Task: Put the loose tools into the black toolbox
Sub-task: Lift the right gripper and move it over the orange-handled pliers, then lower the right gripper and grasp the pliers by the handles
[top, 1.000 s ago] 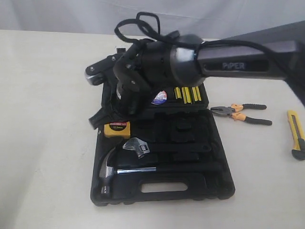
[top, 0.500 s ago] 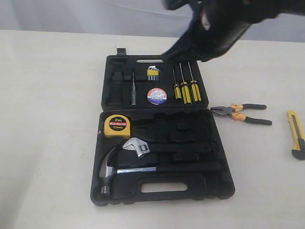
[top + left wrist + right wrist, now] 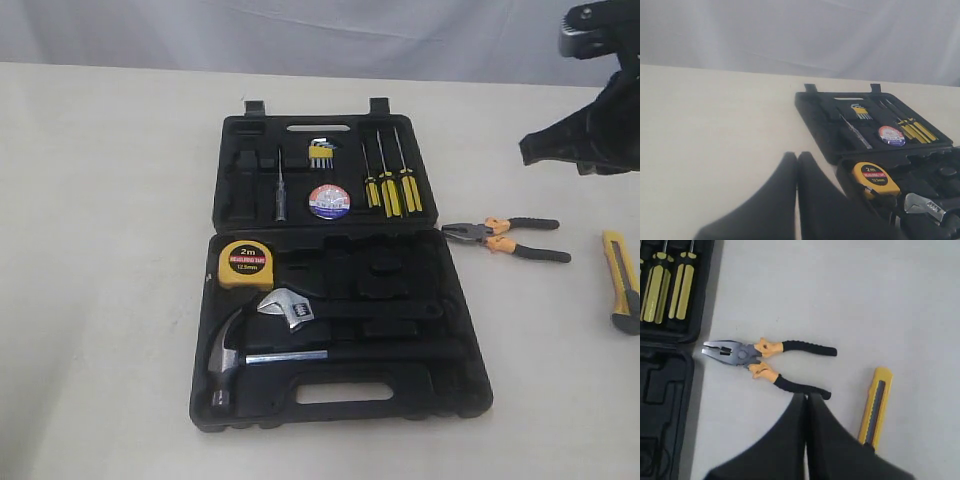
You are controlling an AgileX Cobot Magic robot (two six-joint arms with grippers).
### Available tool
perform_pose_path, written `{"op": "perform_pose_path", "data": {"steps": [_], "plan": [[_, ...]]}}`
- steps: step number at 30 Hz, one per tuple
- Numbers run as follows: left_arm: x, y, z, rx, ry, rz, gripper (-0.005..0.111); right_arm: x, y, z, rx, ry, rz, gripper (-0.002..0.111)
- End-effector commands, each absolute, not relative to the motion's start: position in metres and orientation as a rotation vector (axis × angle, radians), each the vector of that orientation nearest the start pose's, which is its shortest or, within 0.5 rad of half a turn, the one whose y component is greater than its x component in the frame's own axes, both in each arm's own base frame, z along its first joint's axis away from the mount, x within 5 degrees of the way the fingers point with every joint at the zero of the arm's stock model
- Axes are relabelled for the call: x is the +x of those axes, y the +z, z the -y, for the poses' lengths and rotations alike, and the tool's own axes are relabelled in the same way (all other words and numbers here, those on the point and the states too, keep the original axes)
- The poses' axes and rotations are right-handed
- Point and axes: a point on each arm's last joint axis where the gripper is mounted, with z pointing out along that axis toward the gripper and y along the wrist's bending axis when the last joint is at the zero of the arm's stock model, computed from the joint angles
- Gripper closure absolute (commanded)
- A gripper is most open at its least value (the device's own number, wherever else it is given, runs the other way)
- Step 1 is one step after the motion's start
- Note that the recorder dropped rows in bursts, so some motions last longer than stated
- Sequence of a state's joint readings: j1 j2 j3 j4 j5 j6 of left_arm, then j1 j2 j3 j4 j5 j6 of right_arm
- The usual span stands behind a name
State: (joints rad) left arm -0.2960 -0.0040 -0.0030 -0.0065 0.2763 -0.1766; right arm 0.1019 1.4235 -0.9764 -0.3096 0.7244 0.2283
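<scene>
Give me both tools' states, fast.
Left tool: closed, holding nothing.
Right tool: closed, holding nothing; the pliers lie loose on the table.

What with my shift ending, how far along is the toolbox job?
Done: tape measure and tape roll sit in the toolbox. In hand: nothing; left gripper and right gripper are shut, empty. Left: pliers and knife lie on the table.

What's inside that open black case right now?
The black toolbox holds a yellow tape measure, hammer, wrench, tape roll, three yellow screwdrivers, hex keys and a thin dark screwdriver. Several recesses are bare. What lies beneath the seated tools is covered.
</scene>
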Motion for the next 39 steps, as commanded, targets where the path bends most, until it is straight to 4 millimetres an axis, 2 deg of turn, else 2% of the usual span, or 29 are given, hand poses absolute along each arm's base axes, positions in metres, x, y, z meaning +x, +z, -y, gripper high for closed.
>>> {"op": "perform_pose_path", "data": {"steps": [1, 6, 8, 13, 15, 16, 17, 18, 19, 31, 39], "plan": [[0.052, 0.189, 0.016, 0.111, -0.346, -1.765, 0.107, 0.281, 0.261, 0.000, -0.126, -0.138, -2.648, 0.109], [0.052, 0.189, 0.016, 0.111, -0.346, -1.765, 0.107, 0.282, 0.241, 0.001, -0.410, -0.170, -2.761, 0.109], [0.052, 0.189, 0.016, 0.111, -0.346, -1.765, 0.107, 0.288, 0.224, -0.001, -0.510, -0.151, -2.819, 0.109], [0.052, 0.189, 0.016, 0.111, -0.346, -1.765, 0.107, 0.303, 0.193, -0.004, -0.594, -0.145, -2.844, 0.108], [0.052, 0.189, 0.016, 0.111, -0.346, -1.765, 0.107, 0.313, 0.187, -0.011, -0.612, -0.147, -2.769, 0.096], [0.052, 0.189, 0.016, 0.111, -0.346, -1.765, 0.107, 0.319, 0.187, -0.018, -0.629, -0.148, -2.701, 0.079], [0.052, 0.189, 0.016, 0.111, -0.346, -1.765, 0.107, 0.321, 0.187, -0.021, -0.639, -0.148, -2.674, 0.072], [0.052, 0.189, 0.016, 0.111, -0.346, -1.765, 0.107, 0.325, 0.187, -0.025, -0.668, -0.162, -2.625, 0.059], [0.052, 0.189, 0.016, 0.111, -0.346, -1.765, 0.107, 0.328, 0.183, -0.025, -0.667, -0.161, -2.618, 0.056], [0.052, 0.189, 0.016, 0.111, -0.346, -1.765, 0.107, 0.336, 0.142, -0.024, -0.651, -0.134, -2.725, 0.056], [0.052, 0.189, 0.016, 0.111, -0.346, -1.765, 0.107, 0.335, 0.137, -0.024, -0.666, -0.139, -2.752, 0.056]]}}
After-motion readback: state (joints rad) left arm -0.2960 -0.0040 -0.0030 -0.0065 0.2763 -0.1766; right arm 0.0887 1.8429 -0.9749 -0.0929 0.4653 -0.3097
